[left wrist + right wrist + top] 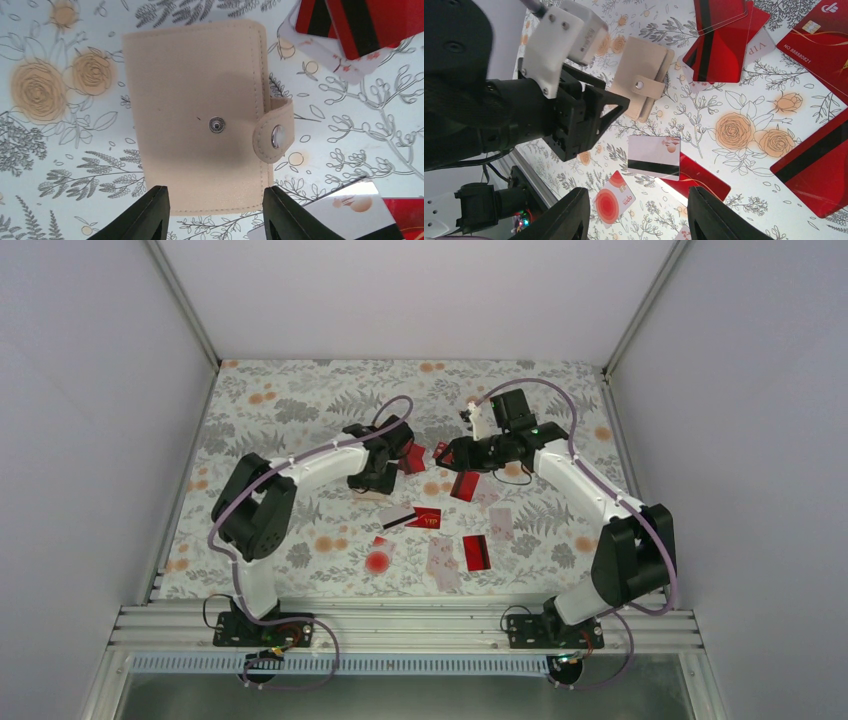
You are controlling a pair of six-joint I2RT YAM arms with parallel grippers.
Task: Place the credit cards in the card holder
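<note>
The tan card holder (200,110) lies folded shut on the floral cloth, its snap tab (273,136) loose beside the stud. My left gripper (216,212) is open and hovers over the holder's near edge, one finger on each side. The holder also shows in the right wrist view (644,75), next to the left gripper (574,115). My right gripper (639,215) is open, empty and above the cloth. Below it lie a white card with a black stripe (654,157), a red card (699,182) and a red-circle card (614,202). In the top view the holder is hidden under the left gripper (380,475).
Several red cards lie spread around: a stack (719,50), one (819,30) and one (814,170). The top view shows red cards (476,552), (465,485), pale pink cards (442,560), (500,523) and a round red blot (377,561). The right gripper (445,453) is close to the left one.
</note>
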